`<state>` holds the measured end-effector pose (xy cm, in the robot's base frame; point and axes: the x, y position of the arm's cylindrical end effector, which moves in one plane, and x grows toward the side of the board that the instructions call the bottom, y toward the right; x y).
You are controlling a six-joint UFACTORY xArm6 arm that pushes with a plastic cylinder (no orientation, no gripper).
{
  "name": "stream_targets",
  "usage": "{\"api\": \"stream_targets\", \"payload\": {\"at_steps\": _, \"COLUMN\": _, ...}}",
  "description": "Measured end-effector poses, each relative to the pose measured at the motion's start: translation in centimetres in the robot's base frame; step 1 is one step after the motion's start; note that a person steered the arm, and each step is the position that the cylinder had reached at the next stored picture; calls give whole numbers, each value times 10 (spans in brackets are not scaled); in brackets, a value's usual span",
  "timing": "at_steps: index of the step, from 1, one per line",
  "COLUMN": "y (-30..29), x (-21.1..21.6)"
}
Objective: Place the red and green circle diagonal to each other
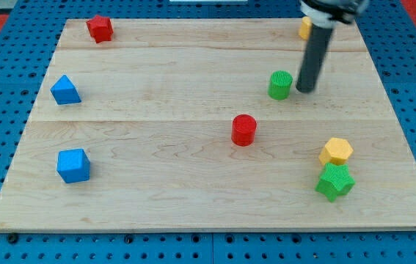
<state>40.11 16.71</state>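
Your rod stood upright in the upper right of the frame, and my tip [305, 90] rested on the wooden board [156, 191], carrying nothing (it has no jaws, only a blunt end for pushing). The green circle [280, 85] lay immediately to the tip's left, just beside it; whether the two were touching, you could not tell from this view. That was the relation the coming move turned on: the block sat to the left of the tip, so a push from there would likely drive it leftward across the board.

The red circle [243, 130] sat near the centre, below and to the left of the green one, apart from it. The pair already lay on a slant to each other, so you probably needed little more than a nudge.

Both circles were upright cylinders, round from above, so neither pointed any way nor had a long axis to line up.
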Motion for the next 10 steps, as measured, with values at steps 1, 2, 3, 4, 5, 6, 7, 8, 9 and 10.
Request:
{"api": "stream_targets", "payload": {"at_steps": 1, "y": -26, "x": 16}}
{"api": "stream_targets", "payload": {"at_steps": 2, "y": -60, "x": -40}}
{"api": "stream_targets", "payload": {"at_steps": 3, "y": -67, "x": -90}}
{"api": "stream_targets", "payload": {"at_steps": 4, "y": -70, "x": -121}}
{"api": "stream_targets", "payload": {"at_steps": 5, "y": -86, "x": -78}}
{"api": "stream_targets", "payload": {"at_steps": 6, "y": -129, "x": -138}}
{"api": "stream_targets", "payload": {"at_steps": 7, "y": -91, "x": -139}}
{"api": "stream_targets", "payload": {"at_steps": 8, "y": -95, "x": -134}}
{"api": "stream_targets", "payload": {"at_steps": 9, "y": -70, "x": -106}}
{"api": "stream_targets", "payload": {"at_steps": 10, "y": -43, "x": -127}}
